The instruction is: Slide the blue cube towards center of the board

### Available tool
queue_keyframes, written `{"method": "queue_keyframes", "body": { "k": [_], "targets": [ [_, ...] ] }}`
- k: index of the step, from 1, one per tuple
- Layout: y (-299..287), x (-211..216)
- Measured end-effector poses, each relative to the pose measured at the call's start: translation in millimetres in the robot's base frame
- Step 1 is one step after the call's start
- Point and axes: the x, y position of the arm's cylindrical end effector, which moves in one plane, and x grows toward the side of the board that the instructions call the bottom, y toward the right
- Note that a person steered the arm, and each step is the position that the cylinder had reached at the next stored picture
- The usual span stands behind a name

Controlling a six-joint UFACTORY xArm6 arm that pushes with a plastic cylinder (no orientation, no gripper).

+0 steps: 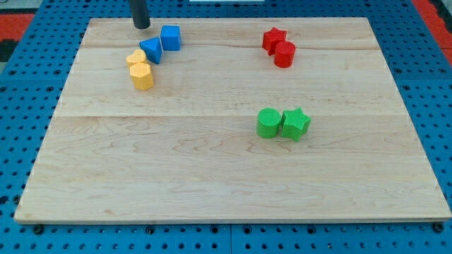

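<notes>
The blue cube [170,37] sits near the view's top left of the wooden board [212,169]. A blue triangular block [150,50] touches it on its lower left. My tip [142,25] is at the view's top, just left of and slightly above the blue cube, apart from it by a small gap.
Two yellow blocks [140,69] lie just below the blue triangle. A red star [273,38] and a red cylinder [284,54] sit at the top right. A green cylinder [268,122] and a green star [295,123] sit right of the middle.
</notes>
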Motion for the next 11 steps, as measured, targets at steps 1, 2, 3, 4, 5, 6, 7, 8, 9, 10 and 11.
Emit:
{"method": "queue_keyframes", "body": {
  "k": [1,2,3,4,5,6,7,8,9,10,11],
  "targets": [
    [61,44],
    [96,74],
    [95,79],
    [91,68],
    [105,64],
    [137,49],
    [168,42],
    [154,110],
    [137,127],
    [142,145],
    [136,145]
  ]
}}
